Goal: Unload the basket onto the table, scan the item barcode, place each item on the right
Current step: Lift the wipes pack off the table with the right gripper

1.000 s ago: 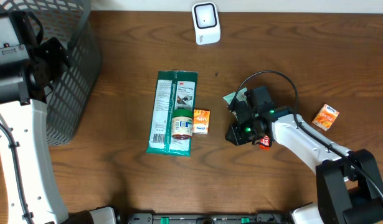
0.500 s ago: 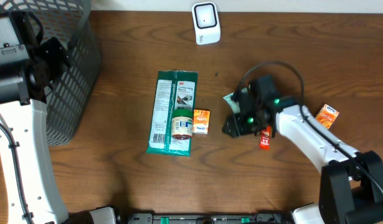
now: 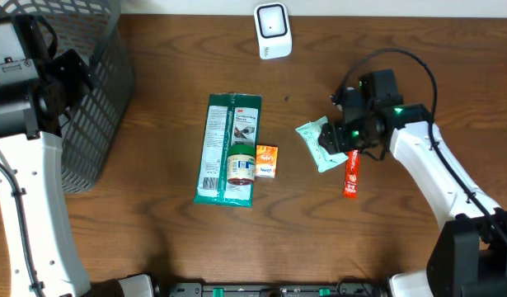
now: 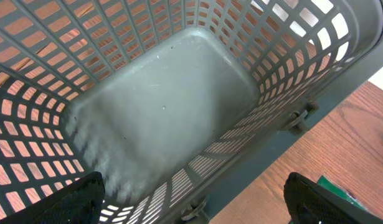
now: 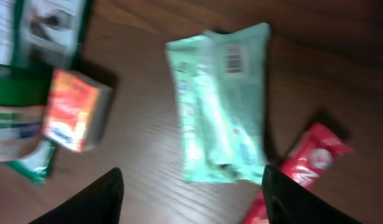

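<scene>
The right gripper (image 5: 191, 169) has drawn back toward the desk's far right since a second ago, when it sat low over the pale green packet (image 3: 319, 143) and hid most of it. Its jaws now stand well apart and hold nothing. The packet lies flat and mostly uncovered on the desk (image 3: 401, 239), right of the middle, and the right wrist view shows its barcode (image 5: 236, 59) facing up. The red sachet (image 3: 350, 175), half under the arm before, lies bare at the packet's near right corner. The white scanner (image 3: 272, 30) stands unmoved at the far edge. The long green pack (image 3: 222, 136), the tub (image 3: 241, 165) on it and the small orange box (image 3: 266, 161) lie as before. The left gripper (image 4: 192, 179) hangs where it was over the grey basket (image 4: 166, 106) at the far left corner, jaws wide and empty.
</scene>
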`<state>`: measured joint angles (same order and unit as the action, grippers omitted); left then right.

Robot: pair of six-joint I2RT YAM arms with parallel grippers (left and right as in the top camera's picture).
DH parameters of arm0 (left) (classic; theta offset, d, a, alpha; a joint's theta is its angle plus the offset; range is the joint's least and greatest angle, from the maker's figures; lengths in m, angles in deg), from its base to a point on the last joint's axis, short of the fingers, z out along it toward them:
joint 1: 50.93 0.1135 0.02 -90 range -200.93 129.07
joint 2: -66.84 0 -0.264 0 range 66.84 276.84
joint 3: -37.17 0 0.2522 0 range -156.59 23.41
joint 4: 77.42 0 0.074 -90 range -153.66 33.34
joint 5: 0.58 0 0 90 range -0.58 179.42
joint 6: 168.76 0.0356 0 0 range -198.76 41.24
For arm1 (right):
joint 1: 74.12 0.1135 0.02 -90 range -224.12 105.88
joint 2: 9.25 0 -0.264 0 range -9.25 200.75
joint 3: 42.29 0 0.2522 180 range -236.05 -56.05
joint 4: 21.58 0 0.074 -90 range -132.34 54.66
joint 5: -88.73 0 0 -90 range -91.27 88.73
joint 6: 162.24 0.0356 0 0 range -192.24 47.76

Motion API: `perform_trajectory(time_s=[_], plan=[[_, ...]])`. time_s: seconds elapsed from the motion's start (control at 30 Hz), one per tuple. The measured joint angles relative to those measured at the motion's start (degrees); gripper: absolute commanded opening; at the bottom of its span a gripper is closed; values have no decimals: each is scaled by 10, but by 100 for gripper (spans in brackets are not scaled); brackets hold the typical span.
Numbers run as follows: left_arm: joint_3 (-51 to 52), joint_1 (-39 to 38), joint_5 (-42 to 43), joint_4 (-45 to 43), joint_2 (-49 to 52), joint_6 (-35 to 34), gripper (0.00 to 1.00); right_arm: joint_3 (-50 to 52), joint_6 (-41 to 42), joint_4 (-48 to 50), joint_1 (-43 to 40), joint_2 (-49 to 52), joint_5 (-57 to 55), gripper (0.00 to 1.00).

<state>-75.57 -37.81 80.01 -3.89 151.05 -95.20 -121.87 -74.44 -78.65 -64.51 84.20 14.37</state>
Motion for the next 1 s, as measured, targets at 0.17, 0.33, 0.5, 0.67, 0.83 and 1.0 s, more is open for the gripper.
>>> perform_trajectory(time_s=[0.17,0.33,0.5,0.67,0.83,1.0], plan=[[0,0,0,0,0,0,92,55,-35,64,-19,0,1,58],[0,0,0,0,0,0,92,107,-61,147,-25,0,9,48],[0,0,0,0,0,0,93,166,-75,243,-26,0,4,43],[0,0,0,0,0,0,93,214,-77,315,-26,0,7,46],[0,0,0,0,0,0,92,244,-68,363,-26,0,33,49],[0,0,0,0,0,0,92,250,-52,370,-26,7,44,42]])
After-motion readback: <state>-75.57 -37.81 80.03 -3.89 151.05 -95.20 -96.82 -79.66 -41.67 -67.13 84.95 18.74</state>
